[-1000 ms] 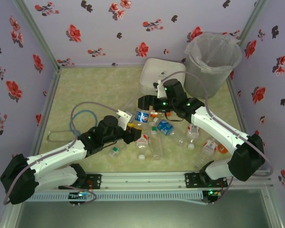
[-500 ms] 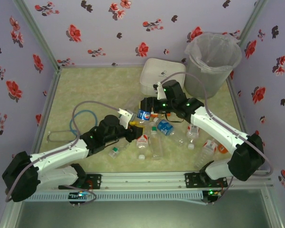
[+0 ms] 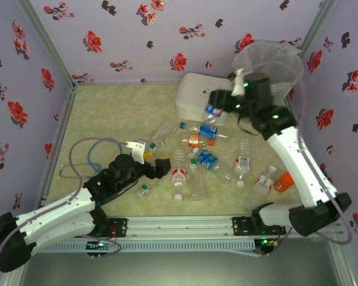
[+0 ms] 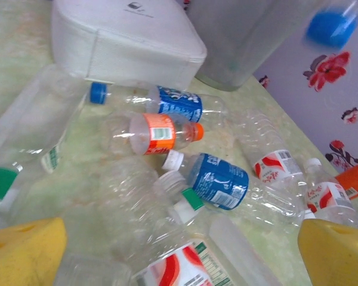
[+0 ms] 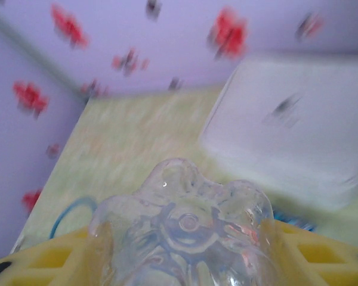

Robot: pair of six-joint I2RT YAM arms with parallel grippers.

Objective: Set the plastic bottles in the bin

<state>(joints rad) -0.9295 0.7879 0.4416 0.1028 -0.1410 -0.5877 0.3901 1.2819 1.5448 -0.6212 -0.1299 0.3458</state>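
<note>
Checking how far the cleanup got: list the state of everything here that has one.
right gripper: shut on held bottle, raised near the bin
held bottle: gripped, off the table
left gripper: open, empty, low over the pile
bin: upright, bag-lined
white box: lid closed
loose bottles: lying scattered on the table

Walls lilac, red flowers; floor mottled green; box white; bin grey; bottles clear.

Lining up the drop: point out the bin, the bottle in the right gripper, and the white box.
bin [image 3: 275, 55]: top external view, far inner wall of its liner.
held bottle [image 3: 213, 111]: top external view, its blue label.
white box [image 3: 194, 95]: top external view, middle of the lid.
</note>
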